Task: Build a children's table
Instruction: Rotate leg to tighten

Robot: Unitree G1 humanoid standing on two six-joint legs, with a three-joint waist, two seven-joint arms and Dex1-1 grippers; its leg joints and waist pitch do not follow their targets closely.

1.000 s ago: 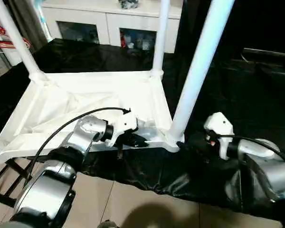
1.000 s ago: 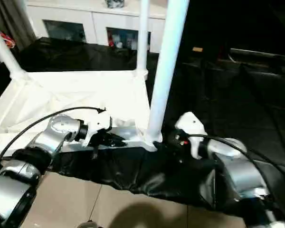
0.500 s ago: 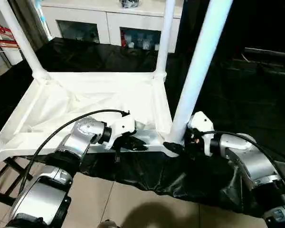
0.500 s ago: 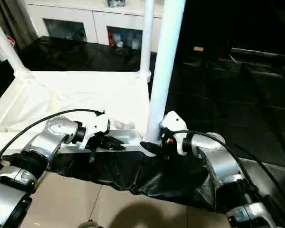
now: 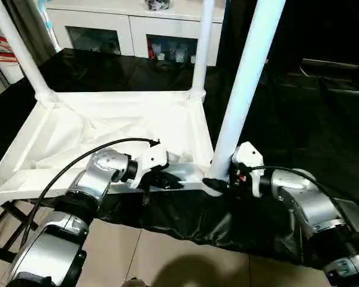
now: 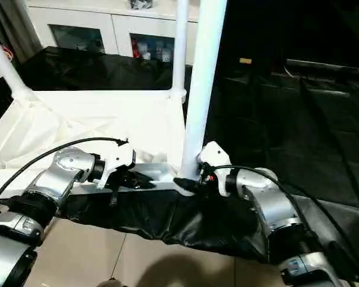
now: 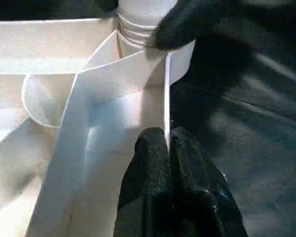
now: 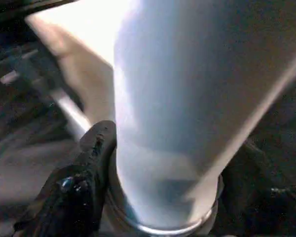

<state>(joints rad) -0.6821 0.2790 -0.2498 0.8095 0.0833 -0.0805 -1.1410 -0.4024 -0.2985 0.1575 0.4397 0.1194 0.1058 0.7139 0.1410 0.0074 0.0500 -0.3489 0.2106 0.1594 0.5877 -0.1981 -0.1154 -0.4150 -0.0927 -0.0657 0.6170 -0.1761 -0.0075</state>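
Upturned table top (image 5: pixel 137 119) on black sheeting (image 5: pixel 299 119); white cabinet (image 5: pixel 137 30) behind

The near leg (image 5: pixel 245 89) runs off the picture's top edge.

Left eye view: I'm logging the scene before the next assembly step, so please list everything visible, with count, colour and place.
Table top: one, white, upside down on the black sheet.
Legs: three standing in corner sockets, white: near right, far right, far left.
Black sheet: one, under and around the table top.
Cabinet: one, white with glass doors, behind.
Floor tiles: beige, nearest the camera.
Left gripper: black fingers shut on the table top's near rim.
Right gripper: black fingers either side of the near right leg's base.
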